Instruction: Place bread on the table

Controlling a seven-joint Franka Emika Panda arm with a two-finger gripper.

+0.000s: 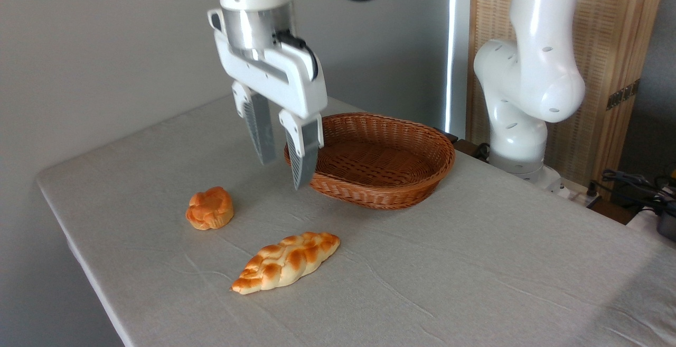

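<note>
Bread (285, 262) lay on the table (475, 262), pincer (282, 172) released above it.

From my remote seat I saw the braided loaf flat on the grey cloth, its long axis running diagonally, one pointed end toward the near-left edge and the other toward the wicker basket (428, 178). The basket stood behind it, apart from it, and I could see nothing inside. A small orange bun (210, 208) sat to the loaf's left, near but not touching. My pincer hung in the air in front of the basket's left rim, its two fingers spread with a clear gap and gripping nothing. The cloth was slightly wrinkled; a plain grey wall stood behind, with a wooden slatted panel (612, 46) at right.
</note>
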